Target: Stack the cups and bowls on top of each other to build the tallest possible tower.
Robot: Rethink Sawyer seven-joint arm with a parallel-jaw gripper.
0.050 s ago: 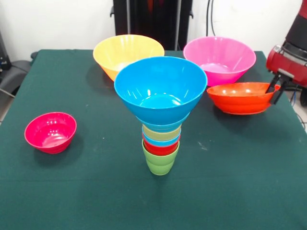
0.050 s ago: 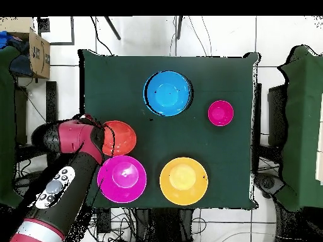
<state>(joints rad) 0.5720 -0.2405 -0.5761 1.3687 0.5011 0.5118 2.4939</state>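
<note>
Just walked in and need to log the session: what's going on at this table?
A Sawyer arm is building a tower of cups and bowls: a lime green cup at the base, a blue bowl on top. Its gripper now straddles the rim of the red-orange bowl, fingers either side. The yellow-orange bowl, pink bowl and small magenta bowl sit loose on the table.

The tower [image 1: 161, 115] runs lime green, red, light blue and pale yellow up to a blue bowl. Loose bowls: yellow-orange [image 1: 128, 53], pink [image 1: 219, 58], magenta [image 1: 50, 132]. The surface [image 1: 72, 191] is dark green.
</note>
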